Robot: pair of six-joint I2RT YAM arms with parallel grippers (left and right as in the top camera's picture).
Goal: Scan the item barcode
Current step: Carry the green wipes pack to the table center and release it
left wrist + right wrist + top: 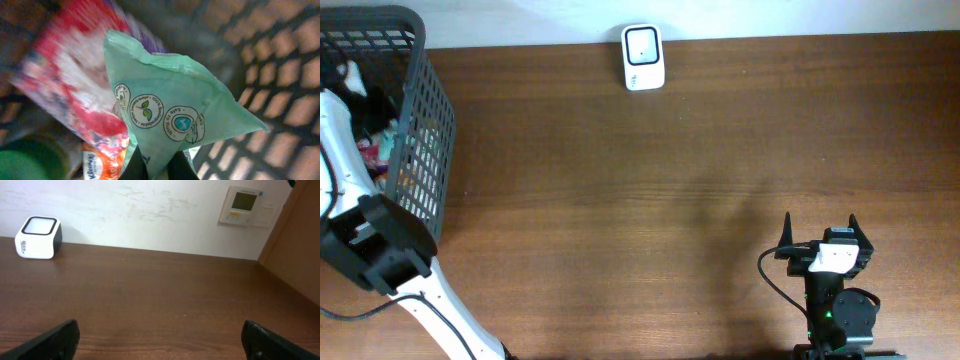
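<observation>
Item one, the basket: grey plastic mesh, standing at the table's far left corner; several packets inside, and the white left arm reaching down into it from the near edge.

Item two, the green packet: pale green film printed with a row of round seals, lying inside the basket, its point towards the mesh wall; this looks to be the thing for scanning, though no barcode shows on the face turned to the wrist camera.

Item three, the left gripper: pinched tight on the lower edge of the green packet, a dark finger either side of the film; from overhead its black body is visible at the basket's near edge.

Item four, other basket contents: a red, white and purple packet, blurred, lying behind the green one; an orange label beneath it; a round green thing in the corner, too soft to identify.

Item five, the scanner: small white block with a dark window, at the middle of the table's far edge against the wall, well apart from the basket.

Item six, the right gripper: near the front right of the table, spread fully wide, nothing between its fingers; it faces the scanner across bare wood.

Item seven, a wall panel: pale, with a small display, mounted on the wall.
</observation>
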